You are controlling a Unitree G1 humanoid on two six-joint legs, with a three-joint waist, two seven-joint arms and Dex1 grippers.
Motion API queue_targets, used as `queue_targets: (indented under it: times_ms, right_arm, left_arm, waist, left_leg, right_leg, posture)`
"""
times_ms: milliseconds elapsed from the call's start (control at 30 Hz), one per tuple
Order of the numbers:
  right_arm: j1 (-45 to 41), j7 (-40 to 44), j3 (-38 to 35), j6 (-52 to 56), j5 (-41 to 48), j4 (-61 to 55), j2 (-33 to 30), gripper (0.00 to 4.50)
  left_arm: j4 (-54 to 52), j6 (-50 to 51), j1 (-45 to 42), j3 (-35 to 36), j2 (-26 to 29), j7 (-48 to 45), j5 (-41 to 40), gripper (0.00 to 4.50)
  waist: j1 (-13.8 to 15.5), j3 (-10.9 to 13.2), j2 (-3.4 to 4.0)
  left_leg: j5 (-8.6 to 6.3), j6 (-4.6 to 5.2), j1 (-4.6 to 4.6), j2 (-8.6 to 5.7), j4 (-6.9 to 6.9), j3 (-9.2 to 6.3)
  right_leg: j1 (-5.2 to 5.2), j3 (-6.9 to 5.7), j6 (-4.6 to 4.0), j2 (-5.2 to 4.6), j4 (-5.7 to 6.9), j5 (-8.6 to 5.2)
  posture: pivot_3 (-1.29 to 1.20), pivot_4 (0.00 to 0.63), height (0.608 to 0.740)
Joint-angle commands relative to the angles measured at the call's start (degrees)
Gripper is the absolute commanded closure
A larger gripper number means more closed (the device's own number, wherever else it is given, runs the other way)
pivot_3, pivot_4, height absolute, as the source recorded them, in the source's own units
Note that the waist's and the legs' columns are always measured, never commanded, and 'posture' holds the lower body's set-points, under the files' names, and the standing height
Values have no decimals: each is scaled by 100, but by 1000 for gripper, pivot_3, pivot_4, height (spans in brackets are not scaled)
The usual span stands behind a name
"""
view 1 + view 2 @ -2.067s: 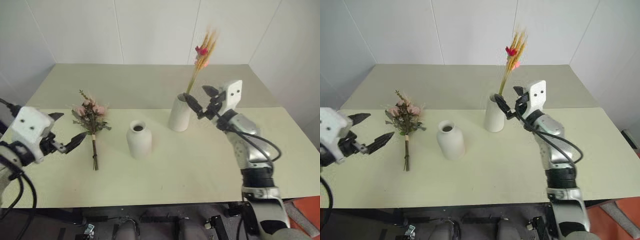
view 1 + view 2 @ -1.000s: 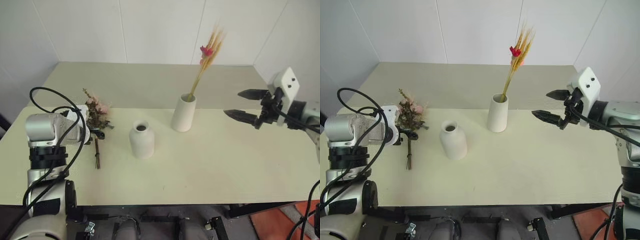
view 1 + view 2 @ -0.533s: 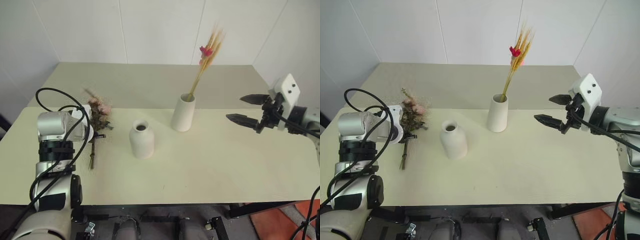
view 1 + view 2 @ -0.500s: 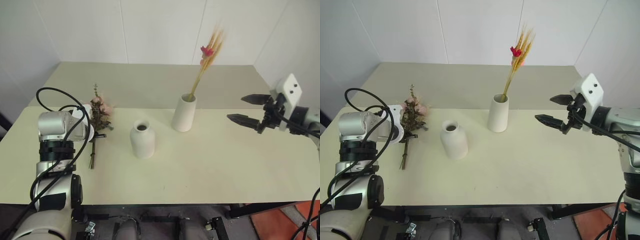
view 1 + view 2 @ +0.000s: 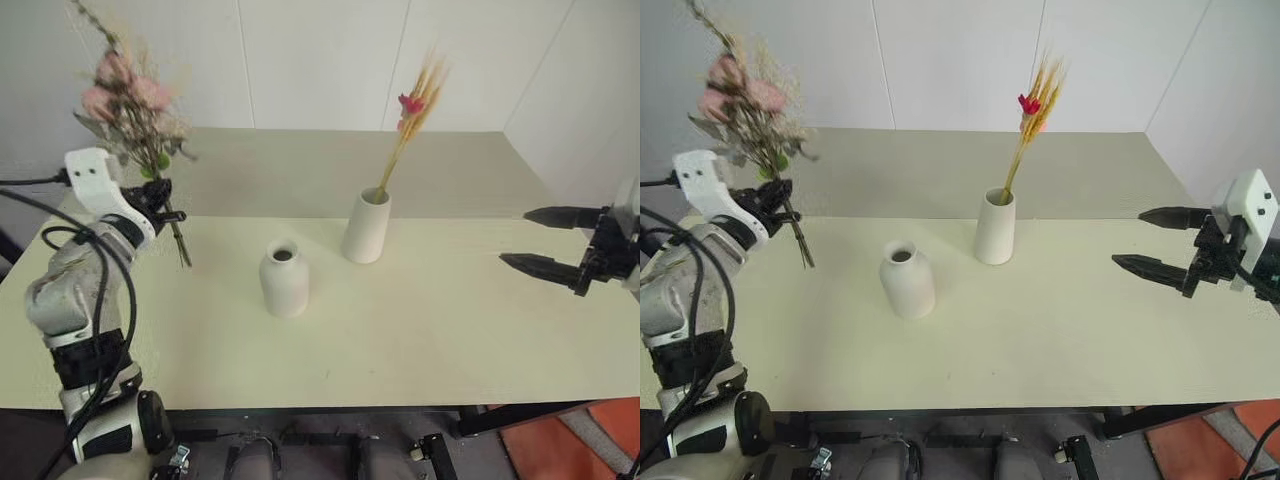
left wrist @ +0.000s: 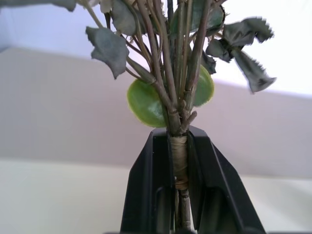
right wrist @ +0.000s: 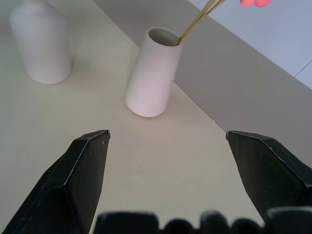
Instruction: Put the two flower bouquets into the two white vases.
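Tall vase: matte white tapering cylinder (image 5: 365, 228) held the yellow wheat-like bunch (image 5: 412, 115).
Round vase: white bottle-shaped one (image 5: 284, 279), at its 7 o'clock, stood empty.
Left gripper (image 5: 160, 197): fingers clamped on the pink bushy bouquet (image 5: 130, 100).
Right gripper (image 5: 1150, 241): fingers wide apart, empty.

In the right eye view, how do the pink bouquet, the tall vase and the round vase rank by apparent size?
1. Pink bouquet, though it is held raised, nearer the camera.
2. Tall vase and round vase: they look alike, so I leave them unranked.

Pink bouquet (image 5: 128, 95) held aloft, wheat bunch (image 5: 412, 115) in tall vase (image 5: 366, 226), bottle vase (image 5: 284, 279) empty
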Motion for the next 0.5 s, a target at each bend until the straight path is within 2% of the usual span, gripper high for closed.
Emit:
queue_targets:
  times_ms: [33,300,500]
  right_arm:
    - [73,-58,-237,-251,107,-111,59,0]
    - [338,-323,-253,-391,99,-334,311,0]
    - [590,-467,-439,-311,113,-433,222,0]
  left_arm:
    - [-292,-822,-199,349,-98,-823,-992,4392]
    - [403,-1127,-986,115,-530,-1376,-2333,4392]
    - [660,-902,-873,-637,-283,-2134,-2319,4392]
  waist:
    - [1,0,0]
    - [39,0,0]
    - [35,0,0]
  left_leg:
    - [0,0,0,0,2,0]
    - [-2,3,14,-2,22,-12]
    - [-2,3,17,-3,23,-18]
  right_leg:
    - [1,0,0,0,0,0]
    - [44,-8,36,0,-11,-16]
    - [49,-9,39,1,-13,-18]
  posture:
    - [0,150,740]
    - [0,150,740]
    - [0,150,740]
